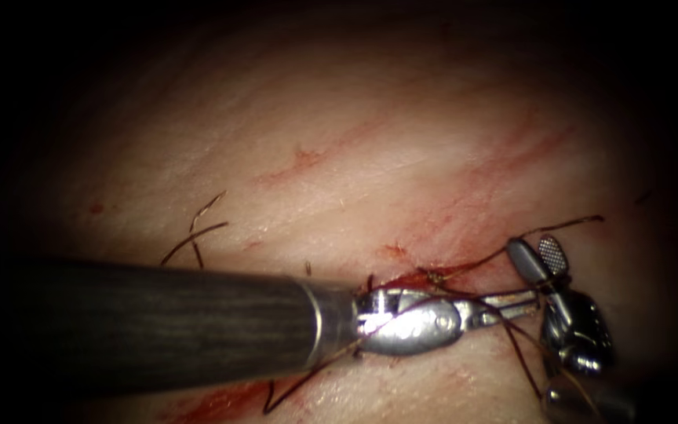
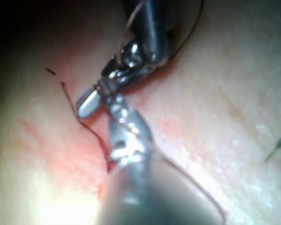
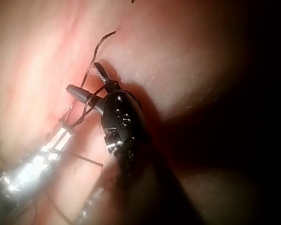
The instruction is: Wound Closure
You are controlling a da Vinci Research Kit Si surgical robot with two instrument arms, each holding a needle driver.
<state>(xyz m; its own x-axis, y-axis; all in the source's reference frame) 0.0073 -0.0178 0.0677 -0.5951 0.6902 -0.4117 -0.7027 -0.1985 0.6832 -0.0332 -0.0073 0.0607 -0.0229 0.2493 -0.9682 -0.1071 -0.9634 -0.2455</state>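
The left tool [image 1: 515,298] comes in from the left low over the tissue [image 1: 339,157], its thin jaws shut on the thread [image 1: 512,334] just right of the cut [image 1: 410,279]. A strand of thread also lies across its wrist [image 1: 402,310]. The right tool [image 1: 541,256] rises from the lower right, its jaws open and holding nothing, just above the left tool's tip. A free tail of thread [image 1: 582,221] runs from the cut past those open jaws. In the right wrist view the right tool [image 3: 90,80] stands open with thread [image 3: 91,61] beside it. The left tool [image 2: 117,108] is clear of the right tool's pad [image 2: 88,104].
Cut ends of thread [image 1: 198,232] stick up from the tissue left of the cut. Red fluid [image 1: 213,404] pools under the left shaft [image 1: 158,322], and faint red streaks [image 1: 504,157] cross the tissue to the right. More thread [image 1: 284,392] loops below the shaft.
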